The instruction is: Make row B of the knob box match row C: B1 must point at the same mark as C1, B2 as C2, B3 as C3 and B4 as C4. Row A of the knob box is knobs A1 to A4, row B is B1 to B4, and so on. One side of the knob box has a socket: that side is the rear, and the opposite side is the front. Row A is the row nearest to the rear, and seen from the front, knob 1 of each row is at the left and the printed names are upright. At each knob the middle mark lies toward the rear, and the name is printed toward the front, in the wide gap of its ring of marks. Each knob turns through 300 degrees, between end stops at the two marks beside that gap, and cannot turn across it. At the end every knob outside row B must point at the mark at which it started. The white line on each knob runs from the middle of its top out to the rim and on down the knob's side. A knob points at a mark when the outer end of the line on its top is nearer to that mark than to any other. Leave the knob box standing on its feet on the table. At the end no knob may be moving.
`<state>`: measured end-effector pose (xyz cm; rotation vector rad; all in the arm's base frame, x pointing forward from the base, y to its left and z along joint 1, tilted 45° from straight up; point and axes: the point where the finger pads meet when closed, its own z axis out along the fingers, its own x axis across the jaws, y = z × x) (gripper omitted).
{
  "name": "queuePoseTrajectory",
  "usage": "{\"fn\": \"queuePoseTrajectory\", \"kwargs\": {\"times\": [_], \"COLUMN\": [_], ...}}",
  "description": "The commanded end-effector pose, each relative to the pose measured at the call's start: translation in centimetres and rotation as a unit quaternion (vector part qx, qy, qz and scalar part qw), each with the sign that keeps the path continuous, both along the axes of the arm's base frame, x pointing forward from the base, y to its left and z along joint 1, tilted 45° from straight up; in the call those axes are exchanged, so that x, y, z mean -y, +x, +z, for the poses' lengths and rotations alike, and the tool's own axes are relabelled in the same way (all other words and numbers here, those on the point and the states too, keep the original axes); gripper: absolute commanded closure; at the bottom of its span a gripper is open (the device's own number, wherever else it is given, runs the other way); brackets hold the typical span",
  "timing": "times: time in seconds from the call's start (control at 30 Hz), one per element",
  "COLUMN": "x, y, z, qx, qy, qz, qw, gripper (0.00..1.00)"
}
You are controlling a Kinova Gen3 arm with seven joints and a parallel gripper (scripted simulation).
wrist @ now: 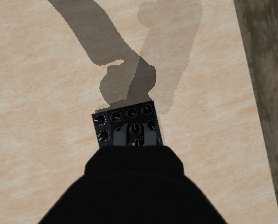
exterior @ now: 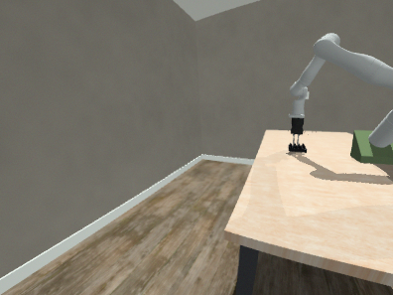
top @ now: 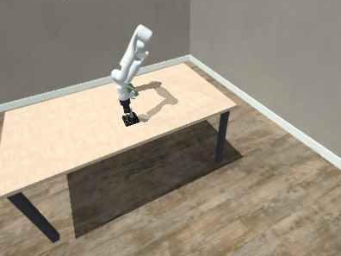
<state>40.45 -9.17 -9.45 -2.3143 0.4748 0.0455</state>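
Claw (wrist: 134,136) hanging straight over the knob box (wrist: 126,123) out on the worktop (wrist: 50,100), fingers partway open either side of one knob (wrist: 134,129), gripping nothing visible yet, remaining far row up at 12 o'clock.

A bare room, more test space than home: plain grey walls (exterior: 99,103) with pale skirting (top: 267,111), a worn wood-plank floor (top: 194,215) and one light wooden table (top: 65,133) on dark legs, with the white arm (top: 133,55) mounted on it behind the gripper (wrist: 134,136).
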Motion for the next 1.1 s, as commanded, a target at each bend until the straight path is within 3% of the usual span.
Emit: {"fn": "queuePoseTrajectory", "kwargs": {"times": [0.0,1.07], "x": [0.11,-0.25], "y": [0.03,0.09], "z": [0.04,-0.33], "qx": [0.001,0.001], "qy": [-0.001,-0.001], "qz": [-0.001,-0.001], "qw": [1.000,1.000], "gripper": [0.54,0.54]}}
